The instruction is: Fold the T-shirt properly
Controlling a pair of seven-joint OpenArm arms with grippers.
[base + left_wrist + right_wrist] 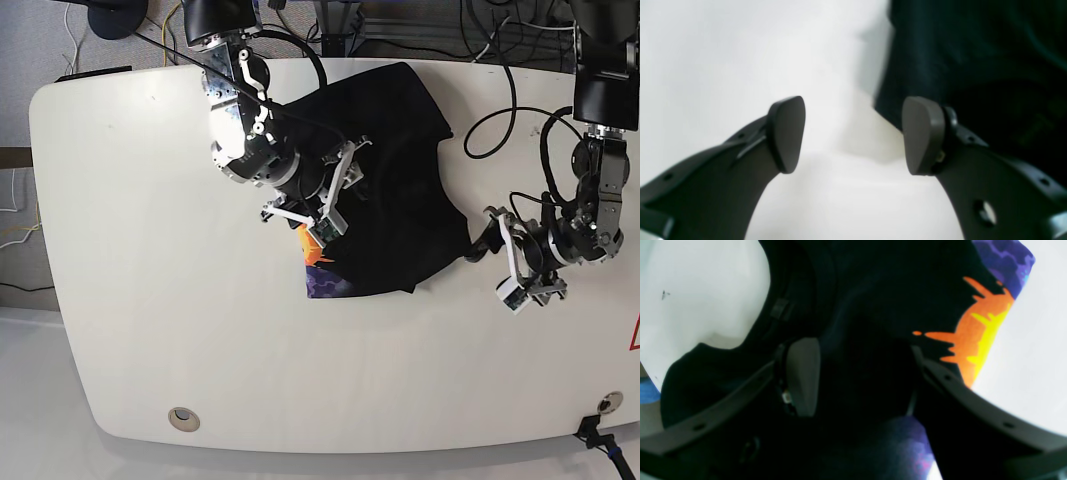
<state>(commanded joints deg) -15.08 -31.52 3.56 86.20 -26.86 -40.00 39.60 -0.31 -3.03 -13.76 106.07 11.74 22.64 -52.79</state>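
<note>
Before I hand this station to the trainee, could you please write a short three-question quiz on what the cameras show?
1. True or false: the left tool is open and holds nothing.
2. Which tool hangs over the T-shirt? A) left B) right C) neither
3. Fill in: the orange-yellow graphic shows near the shirt's ____ edge in the base view.

Key:
1. True; the table shows between its pads.
2. B, the right tool, open above the black cloth.
3. Lower left.

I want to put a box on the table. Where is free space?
Free: the table left of the T-shirt, and the front strip below it. Crowded: the middle, under the right gripper, and the right edge by the left gripper.
</note>
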